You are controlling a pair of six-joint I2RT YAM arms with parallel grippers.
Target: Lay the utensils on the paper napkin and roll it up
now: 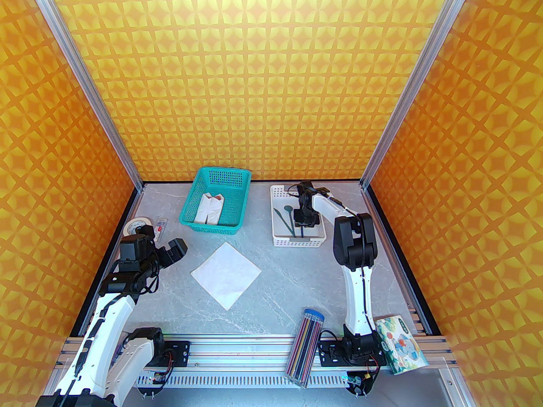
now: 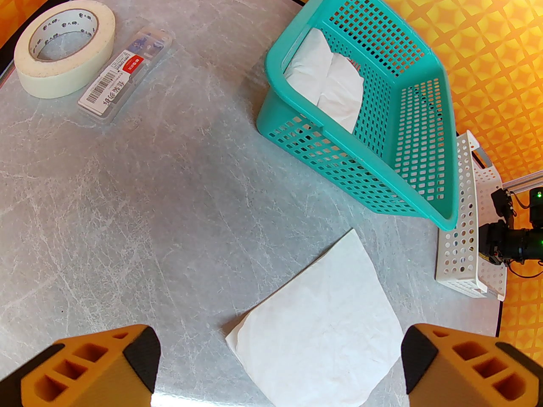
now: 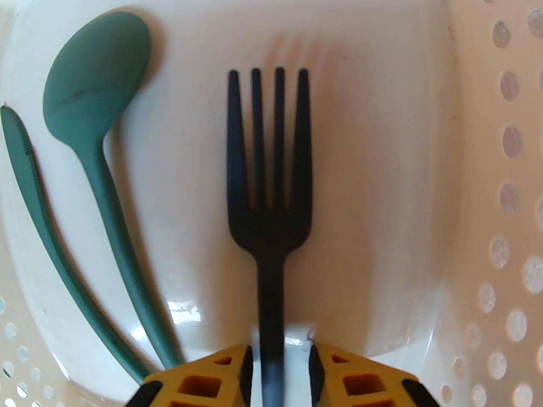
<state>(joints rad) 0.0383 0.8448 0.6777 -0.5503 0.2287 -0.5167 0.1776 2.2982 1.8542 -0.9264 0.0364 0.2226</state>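
Observation:
The white tray (image 1: 278,241) at the back right holds the three dark teal and black utensils. In the right wrist view the fork (image 3: 268,210) lies in the middle, with the spoon (image 3: 95,83) and knife (image 3: 25,176) to its left. My right gripper (image 3: 280,354) is lowered into the tray and straddles the fork's handle; its jaws are narrow, with a sliver of gap still showing on each side. The paper napkin (image 1: 225,274) lies flat as a diamond at the table's centre. My left gripper (image 1: 174,250) hovers wide open and empty just left of it, by the napkin's (image 2: 322,333) left corner.
A teal basket (image 1: 216,199) holding white napkin bundles stands at the back centre. At the far left lie a tape roll (image 1: 136,225) and a small clear case (image 1: 160,227). A case of coloured pencils (image 1: 305,346) and a patterned tissue box (image 1: 401,344) sit at the near edge.

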